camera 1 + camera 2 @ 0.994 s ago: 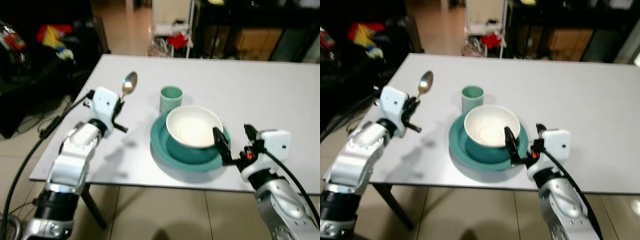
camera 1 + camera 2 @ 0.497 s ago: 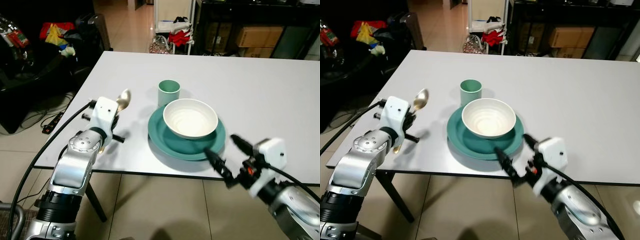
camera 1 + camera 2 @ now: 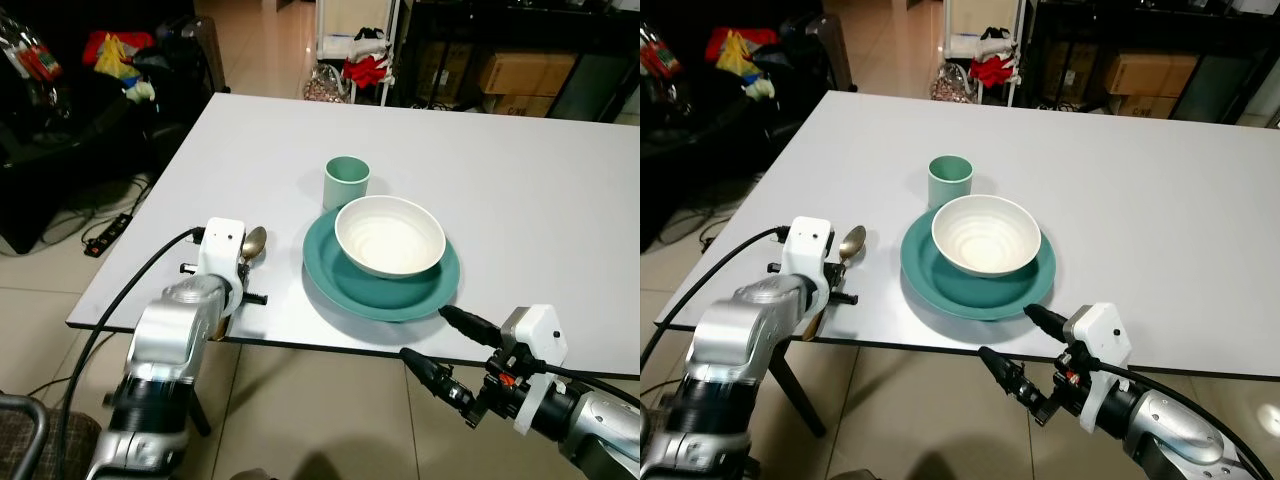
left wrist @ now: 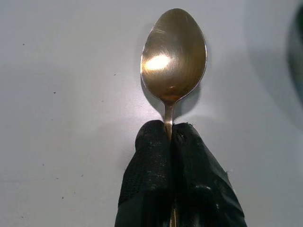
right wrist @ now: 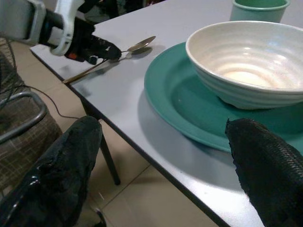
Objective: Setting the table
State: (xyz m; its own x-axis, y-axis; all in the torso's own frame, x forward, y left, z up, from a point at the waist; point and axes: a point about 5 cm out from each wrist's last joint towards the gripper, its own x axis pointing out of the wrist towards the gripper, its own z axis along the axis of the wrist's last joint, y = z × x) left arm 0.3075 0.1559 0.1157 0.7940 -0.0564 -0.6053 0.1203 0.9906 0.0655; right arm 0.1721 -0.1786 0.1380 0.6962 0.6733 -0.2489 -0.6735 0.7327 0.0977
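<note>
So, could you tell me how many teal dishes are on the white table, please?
2: a small teal cup behind the white ceramic bowl, and a wide teal plate under that bowl.

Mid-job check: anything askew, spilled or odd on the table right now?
Nothing stands out. The white bowl sits upright on the teal plate, the green cup stands behind it, and the left gripper holds the spoon low beside the plate. No spills.
</note>
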